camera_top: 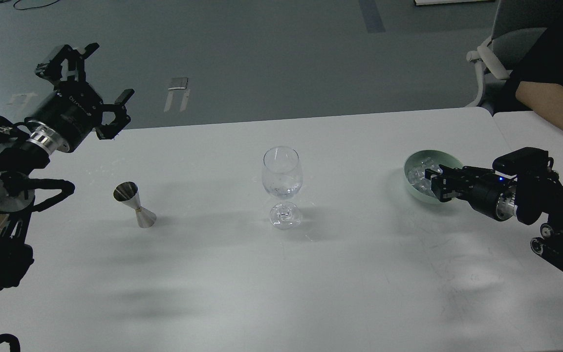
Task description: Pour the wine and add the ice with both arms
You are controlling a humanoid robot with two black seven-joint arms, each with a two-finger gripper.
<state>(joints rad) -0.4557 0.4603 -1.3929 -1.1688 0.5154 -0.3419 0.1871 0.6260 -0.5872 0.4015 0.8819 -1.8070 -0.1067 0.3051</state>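
white writing on our left gripper (97, 80) too small to read, fingers spread wide, our right gripper (432, 180) in bowl (450, 159) of ice (416, 173), fingers unclear, glass (282, 186), metal cup (135, 204) on table (359, 274)

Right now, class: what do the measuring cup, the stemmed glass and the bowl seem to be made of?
Measuring cup: probably brushed steel, a grey metallic sheen. Stemmed glass: clear glass, the table shows through. Bowl: pale green, matte, perhaps ceramic or plastic.
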